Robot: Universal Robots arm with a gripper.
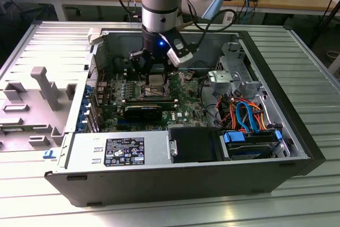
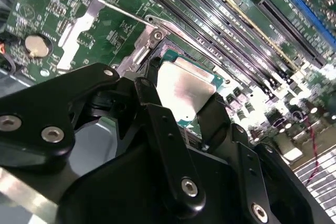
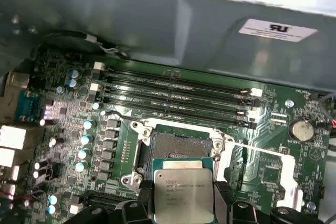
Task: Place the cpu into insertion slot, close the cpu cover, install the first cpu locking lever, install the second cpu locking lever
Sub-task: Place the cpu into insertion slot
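My gripper [image 1: 150, 73] reaches down into the open computer case and is shut on the cpu [image 3: 182, 195], a flat square chip with a dull silver top. Black fingers [image 3: 220, 199] clamp two opposite edges of it. In the second wrist view the cpu [image 2: 184, 90] sits between the fingertips [image 2: 214, 109] of the gripper [image 2: 181, 103]. The insertion slot [image 3: 176, 148], a square socket with a dark centre and silver rim, lies open on the green board just beyond the chip. A thin locking lever [image 3: 262, 150] juts out from one side of the socket. The cpu cover is open at the side of the socket.
Several long black memory slots [image 3: 178, 93] run beside the socket. A row of capacitors [image 3: 84, 140] and a coin battery [image 3: 301, 128] flank it. The case walls [image 1: 265, 51], a power supply [image 1: 119, 150] and a drive bay with coloured cables [image 1: 247, 115] ring the board.
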